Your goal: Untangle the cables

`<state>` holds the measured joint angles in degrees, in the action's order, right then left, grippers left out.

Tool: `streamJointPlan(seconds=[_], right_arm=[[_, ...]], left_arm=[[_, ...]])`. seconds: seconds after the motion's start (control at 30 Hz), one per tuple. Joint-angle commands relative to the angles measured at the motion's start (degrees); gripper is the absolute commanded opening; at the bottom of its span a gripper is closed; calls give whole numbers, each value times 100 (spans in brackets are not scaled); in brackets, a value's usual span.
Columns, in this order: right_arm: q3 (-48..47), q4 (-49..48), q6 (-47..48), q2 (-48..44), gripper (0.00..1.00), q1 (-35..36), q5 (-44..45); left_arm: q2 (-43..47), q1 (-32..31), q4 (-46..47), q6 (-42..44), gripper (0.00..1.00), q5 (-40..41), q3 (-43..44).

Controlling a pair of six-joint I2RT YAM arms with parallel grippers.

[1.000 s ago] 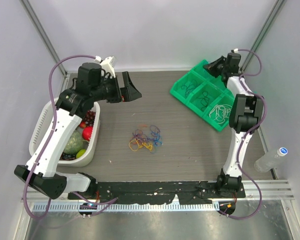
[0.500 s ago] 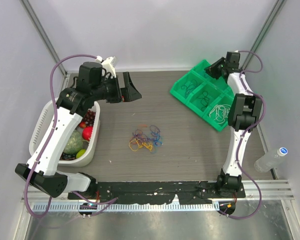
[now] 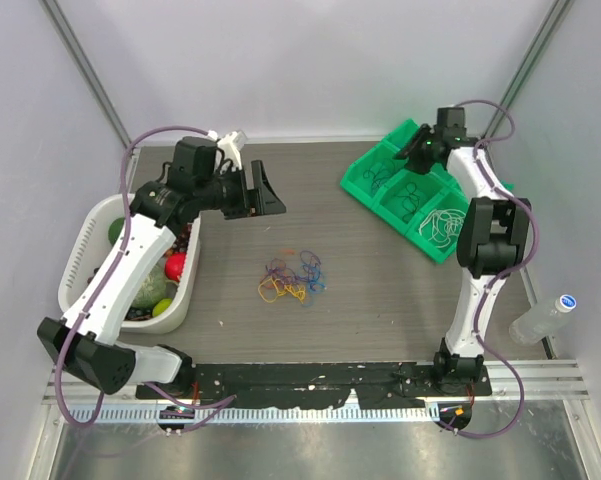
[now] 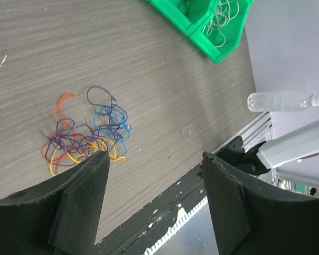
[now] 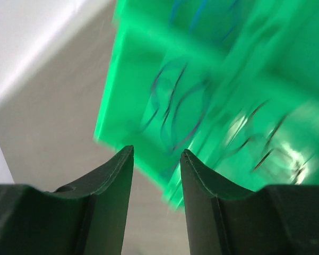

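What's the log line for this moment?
left gripper: open, empty, clear of cables | right gripper: open, empty, over green bin | cables: tangled on table

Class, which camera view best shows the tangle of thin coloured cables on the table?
Left wrist: the tangle of thin coloured cables lies close, its orange, purple, blue and yellow strands distinct. Top external shows it small, mid-table. Right wrist shows only a blurred green plastic bin.

The grey table (image 3: 380, 290) carries tangled cables (image 3: 292, 277), green bins (image 3: 349, 181), and a white basket (image 3: 77, 262).
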<state>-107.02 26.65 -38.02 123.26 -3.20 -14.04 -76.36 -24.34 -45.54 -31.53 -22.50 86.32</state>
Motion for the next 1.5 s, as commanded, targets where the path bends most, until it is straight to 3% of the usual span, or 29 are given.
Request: streamJointPlan(seconds=[0.0, 0.07, 0.2, 0.27, 0.4, 0.5, 0.73, 1.03, 1.1, 1.13, 1.23, 1.3, 1.47], right_arm=[[1118, 243, 1313, -1627, 46, 1215, -116], [1934, 200, 1674, -1997, 47, 1760, -693], [3481, -335, 1649, -2674, 47, 2621, -1475], [4045, -695, 1579, -2964, 47, 2789, -1758], [4610, -1153, 1447, -3317, 49, 3044, -2111], [4681, -1215, 1438, -3274, 50, 3194, -2076], [4691, -1487, 1139, -2922, 50, 3440, -2076], [4445, -1400, 1139, -2659, 50, 3537, -2129], [4366, -1347, 1156, -2536, 49, 3598, -2138], [4252, -1217, 1183, -2413, 49, 3651, -2068], [4163, -1136, 1244, -2333, 49, 3704, -2015], [4093, -1136, 1236, -2219, 49, 3713, -2015], [3865, -899, 1174, -1745, 49, 3836, -1664]], left_arm=[[-177, 8, 431, -116, 68, -430, -439], [-344, 17, 633, -195, 61, -553, -782], [-801, 17, 766, -196, 59, -440, -1170], [-1204, 17, 661, -126, 59, -238, -1258], [-1811, 17, 537, 15, 44, 79, -1302], [-2058, 26, 791, -29, 43, 281, -1460], [-2734, 25, 1109, 410, 56, 545, -1136], [-3552, 17, 1249, 771, 49, 554, -846], [-3658, 8, 1214, 806, 44, 536, -749], [-3684, 8, 1179, 797, 33, 493, -679], [-3466, -18, 1188, 815, 18, 545, -713], [-3238, -18, 1144, 859, 2, 606, -766], [-2394, -27, 723, 737, 0, 712, -635]])
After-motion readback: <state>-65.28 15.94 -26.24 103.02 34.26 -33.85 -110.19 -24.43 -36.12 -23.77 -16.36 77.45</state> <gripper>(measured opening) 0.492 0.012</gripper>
